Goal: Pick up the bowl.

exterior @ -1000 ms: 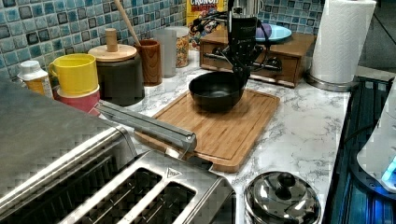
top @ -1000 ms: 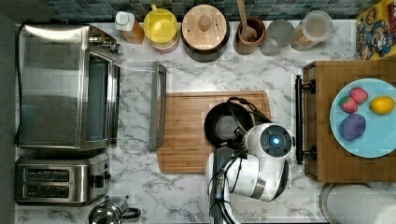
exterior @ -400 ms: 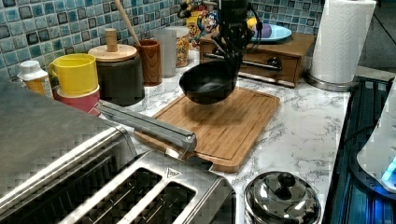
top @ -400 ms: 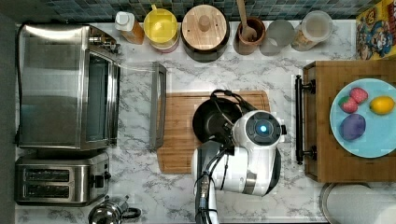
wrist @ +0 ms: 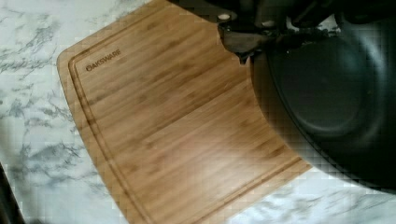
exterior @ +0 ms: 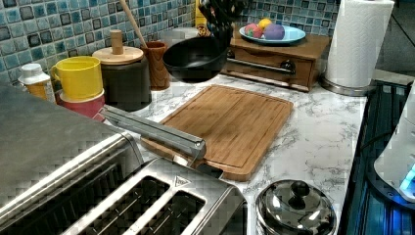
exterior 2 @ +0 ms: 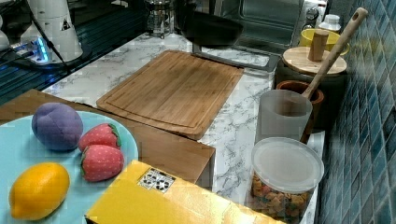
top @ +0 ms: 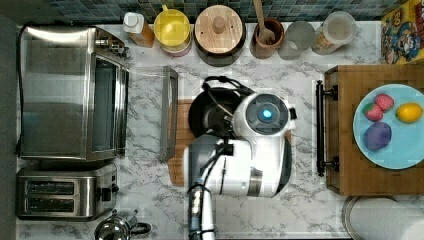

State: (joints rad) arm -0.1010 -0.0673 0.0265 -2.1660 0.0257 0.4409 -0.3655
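Raised clear of the bamboo cutting board (exterior: 230,125), black bowl (exterior: 195,58) held level in the air, empty inside, clamped at its rim by the gripper (exterior: 221,30); fingers (wrist: 240,42) closed onto the bowl's edge in the wrist view. In the top view, white arm (top: 245,160) above the board, bowl showing dark at the top view's left of the wrist.

Largest on the marble counter (exterior: 323,142): steel toaster oven (top: 70,92) with its door (exterior: 151,129) folded down beside the board's edge, slot toaster (top: 62,192) just beside it, both slots empty. Board bare, its whole grooved surface open beneath the bowl.

On a wooden stand (top: 375,130) with a black bar handle, light blue plate (top: 400,150) carrying a purple fruit (exterior 2: 57,126), two strawberries (exterior 2: 100,149) and a lemon (exterior 2: 38,189). Paper towel roll (exterior: 359,41) upright near the stand.

Along the tiled wall: dark pot with round wooden lid (top: 219,32), yellow mug (top: 172,26) stacked on a pink one, brown crock (top: 266,35) holding a wooden spoon, frosted cup (exterior 2: 284,114) looking empty, lidded clear jar (exterior 2: 286,179) of mixed snacks, small capped bottle (top: 135,26), cereal box (top: 402,32).

Near the counter's front edge, small steel lidded pot (exterior: 295,208).
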